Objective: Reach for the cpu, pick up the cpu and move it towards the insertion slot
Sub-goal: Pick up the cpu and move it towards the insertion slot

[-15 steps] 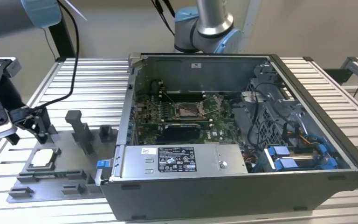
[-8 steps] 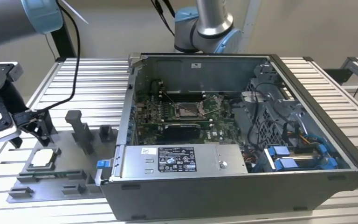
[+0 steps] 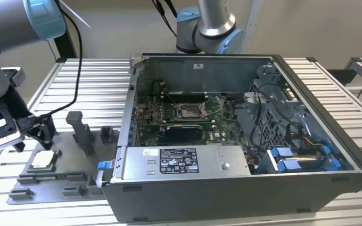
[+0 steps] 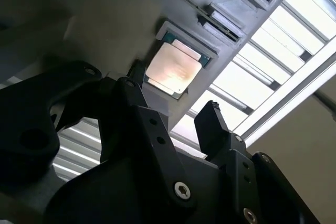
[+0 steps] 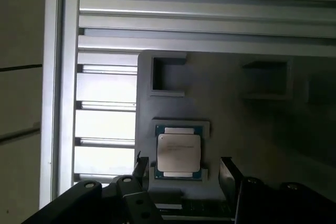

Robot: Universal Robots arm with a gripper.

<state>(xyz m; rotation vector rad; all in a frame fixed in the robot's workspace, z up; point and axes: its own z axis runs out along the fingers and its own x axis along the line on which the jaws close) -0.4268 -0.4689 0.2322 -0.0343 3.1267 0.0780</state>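
Above the grey holder (image 3: 55,181) on the slatted bench (image 3: 93,70), the gripper (image 3: 35,139) hangs with its two dark fingers spread wide and nothing held between them. The first wrist view looks down past the fingertips (image 5: 227,167) to the cpu (image 5: 179,152), which lies silver face up in its square nest in the holder. One finger stands to each side of the chip, and neither appears to touch it.

Right beside the holder, towards the exterior view's right, stands the open computer case (image 3: 231,197). The insertion slot (image 3: 189,111) sits inside it as a metal-framed square amid the green circuit board (image 3: 149,127).

The work looks to be at the end of the reach, with the pick-up not yet made. A clean grasp calls for the fingers to come level with the chip's thin edges and close squarely on them. There is little room to spare, since the nest's walls stand just beside the chip.
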